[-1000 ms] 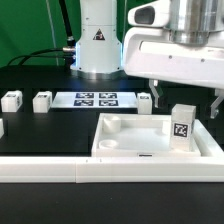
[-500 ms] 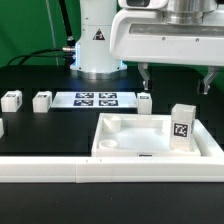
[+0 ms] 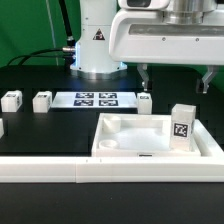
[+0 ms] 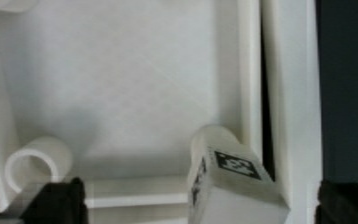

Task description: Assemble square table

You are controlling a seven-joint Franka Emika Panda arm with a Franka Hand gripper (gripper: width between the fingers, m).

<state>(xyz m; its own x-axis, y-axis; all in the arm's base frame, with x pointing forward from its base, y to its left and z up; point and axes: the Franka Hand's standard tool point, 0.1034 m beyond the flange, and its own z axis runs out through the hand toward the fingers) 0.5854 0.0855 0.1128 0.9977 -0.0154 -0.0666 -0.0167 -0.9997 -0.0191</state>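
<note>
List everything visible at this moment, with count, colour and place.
square table slab: one, white, rim up, on the table at the exterior view's right.
standing leg: one, white, tagged, upright inside the slab near its front right corner.
loose legs: three, white, on the table behind the slab; two at the exterior view's left, one right of the marker board.
marker board: one, white with black tags, flat between the loose legs.
rail fence: one, white, along the front.
white piece: one, cut off at the exterior view's left edge; cannot tell what.
table: one, black.
robot base: one, white, at the back.
claw: one, open, empty, above the slab.
</note>
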